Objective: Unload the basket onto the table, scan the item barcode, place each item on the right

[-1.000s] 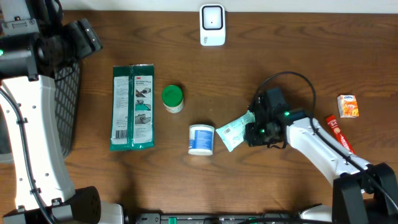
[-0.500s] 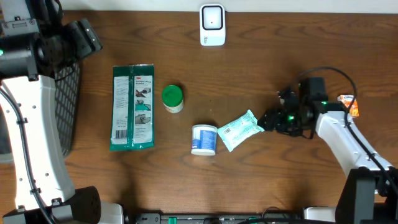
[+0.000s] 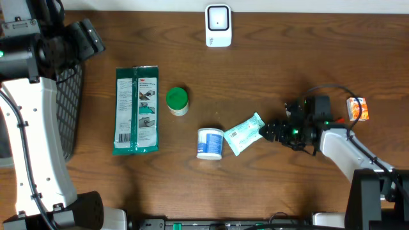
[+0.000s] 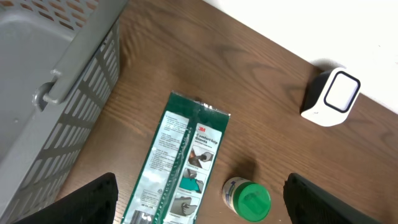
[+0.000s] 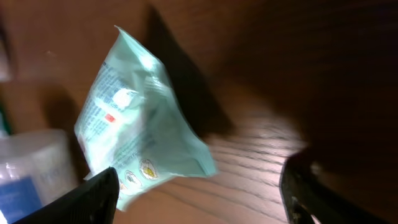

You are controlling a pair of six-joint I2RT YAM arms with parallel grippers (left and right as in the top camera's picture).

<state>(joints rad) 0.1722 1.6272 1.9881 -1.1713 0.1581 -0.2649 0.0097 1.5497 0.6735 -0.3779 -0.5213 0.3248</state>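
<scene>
Right gripper (image 3: 268,131): jaws wide, holding nothing, just beside the mint pouch (image 3: 246,133) near the table (image 3: 307,64) middle. Left gripper (image 4: 208,202): wide, holding nothing.

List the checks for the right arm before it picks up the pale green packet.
1. Right gripper open: ok.
2. Pale green crinkled packet lies free on the wood, ahead of the open jaws: ok.
3. Packet's barcode label faces up: ok.
4. White round tub clear of the packet: cannot tell, they lie close.
5. White box-shaped scanner stands unobstructed: ok.
</scene>
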